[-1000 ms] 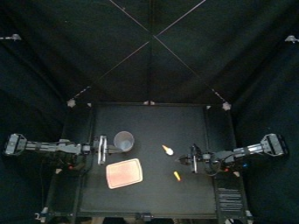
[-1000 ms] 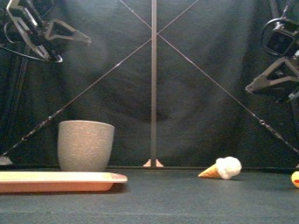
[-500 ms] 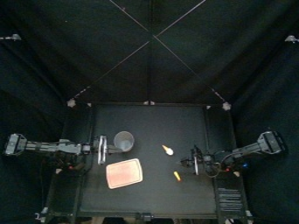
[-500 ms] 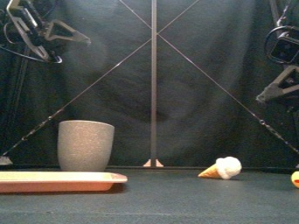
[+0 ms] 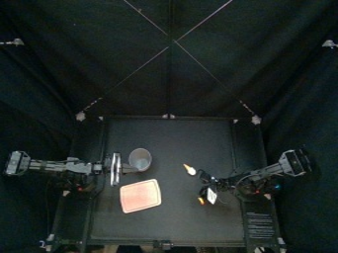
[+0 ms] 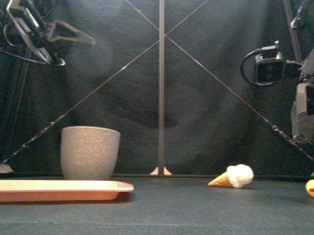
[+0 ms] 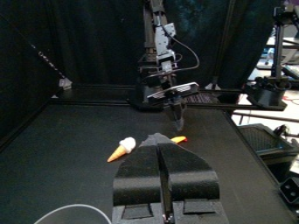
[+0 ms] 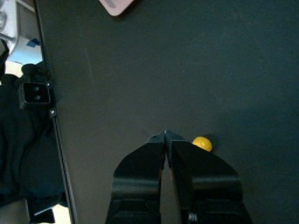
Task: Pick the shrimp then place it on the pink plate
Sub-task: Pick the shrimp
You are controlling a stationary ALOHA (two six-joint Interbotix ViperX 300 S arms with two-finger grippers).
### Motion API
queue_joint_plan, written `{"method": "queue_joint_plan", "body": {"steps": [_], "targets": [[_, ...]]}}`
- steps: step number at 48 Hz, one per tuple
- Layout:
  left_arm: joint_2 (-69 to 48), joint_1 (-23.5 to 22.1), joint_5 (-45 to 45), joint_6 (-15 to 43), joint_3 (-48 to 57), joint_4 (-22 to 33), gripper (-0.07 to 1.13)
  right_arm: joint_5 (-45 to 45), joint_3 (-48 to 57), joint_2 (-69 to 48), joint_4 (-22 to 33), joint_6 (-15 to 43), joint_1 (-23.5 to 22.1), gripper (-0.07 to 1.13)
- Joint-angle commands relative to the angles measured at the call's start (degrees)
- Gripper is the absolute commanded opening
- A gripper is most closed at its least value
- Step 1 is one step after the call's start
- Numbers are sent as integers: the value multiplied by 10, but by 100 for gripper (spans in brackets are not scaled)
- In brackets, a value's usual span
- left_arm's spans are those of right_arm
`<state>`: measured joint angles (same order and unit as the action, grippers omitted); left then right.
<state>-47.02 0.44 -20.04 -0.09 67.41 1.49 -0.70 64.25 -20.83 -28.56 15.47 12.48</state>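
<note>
Table [image 5: 172, 138]: black, flat, four things on it.
Pink tray [image 5: 140, 197]: near left gripper [image 5: 117, 170], frontward.
Grey cup [image 5: 140, 158]: upright, just beyond left gripper's tips.
Ice-cream cone toy [image 5: 189, 169]: on its side, between both grippers.
Shrimp [image 8: 202, 143]: just beside right gripper [image 8: 167, 136] tips.

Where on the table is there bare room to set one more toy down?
Bare: the back strip of the table behind the cup and the cone, and the front strip before the tray. Crowded: around the shrimp, where the right tool hangs.
</note>
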Motion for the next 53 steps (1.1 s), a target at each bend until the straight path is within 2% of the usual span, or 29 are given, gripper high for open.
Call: {"method": "queue_joint_plan", "body": {"steps": [1, 6, 10, 26, 40, 53], "targets": [[2, -1, -5, 2, -4, -1, 0, 4, -15, 8, -1, 12, -2, 69], [2, -1, -6, 2, -3, -1, 0, 13, -15, 24, -2, 24, -1, 87], [1, -1, -5, 2, -3, -1, 0, 32, -19, 37, -7, 32, -2, 93], [2, 4, -6, 2, -3, 0, 0, 154, -52, 84, 16, 81, -26, 94], [2, 3, -6, 2, -3, 1, 0, 153, -71, 118, 63, 118, -33, 93], [1, -1, -6, 2, 1, -1, 0, 147, -71, 128, 67, 120, -42, 93]]}}
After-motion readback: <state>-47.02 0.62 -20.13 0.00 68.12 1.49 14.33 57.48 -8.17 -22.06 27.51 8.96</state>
